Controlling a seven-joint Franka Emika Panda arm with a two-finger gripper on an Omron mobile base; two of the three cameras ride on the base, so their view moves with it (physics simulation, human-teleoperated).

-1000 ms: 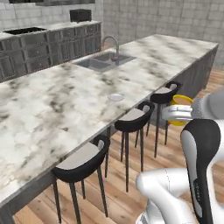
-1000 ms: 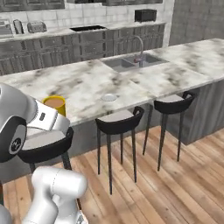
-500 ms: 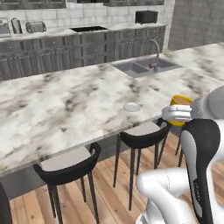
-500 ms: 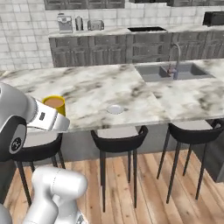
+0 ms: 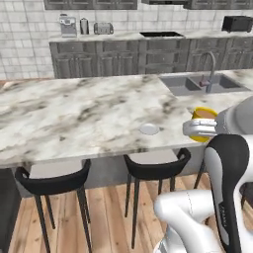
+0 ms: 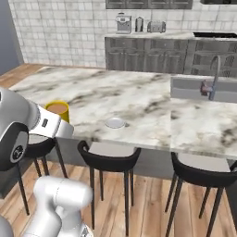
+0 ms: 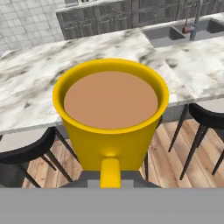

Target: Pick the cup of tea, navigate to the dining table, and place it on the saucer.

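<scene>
Marble dining table (image 5: 74, 113) | saucer (image 5: 149, 129) near edge | stools (image 5: 154, 168) below

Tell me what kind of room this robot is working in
A kitchen, rendered rather than real. A marble-topped island has a sink with a tap and black stools along its edge; behind it, grey cabinets carry a toaster under a tiled wall.

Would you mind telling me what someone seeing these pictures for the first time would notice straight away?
The yellow cup of tea, full of brown liquid, dominates the hand view, carried upright in the gripper in front of the dining table. On that marble top, near its front edge above the black stools, lies the small pale saucer, with nothing on it.
</scene>
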